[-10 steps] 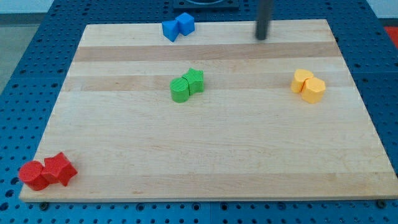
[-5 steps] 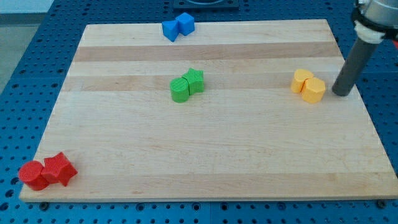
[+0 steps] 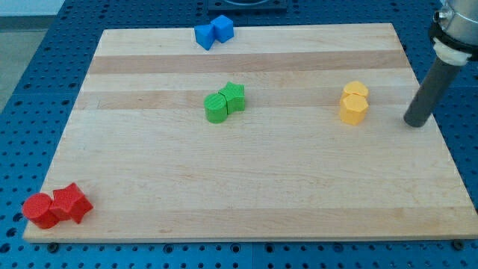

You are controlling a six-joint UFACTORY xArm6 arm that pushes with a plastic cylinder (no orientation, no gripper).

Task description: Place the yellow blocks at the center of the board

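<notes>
On our desk [image 3: 246,194], one pair of blocks [image 3: 224,102] sits at centre, another pair [image 3: 354,102] to its right, a third [image 3: 213,32] at the top edge, and a fourth [image 3: 57,205] at lower left; my tip [image 3: 414,122] is right of the second pair.

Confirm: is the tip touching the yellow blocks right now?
No. My tip stands apart from the yellow blocks, off to the view's right, with bare board between them.
</notes>
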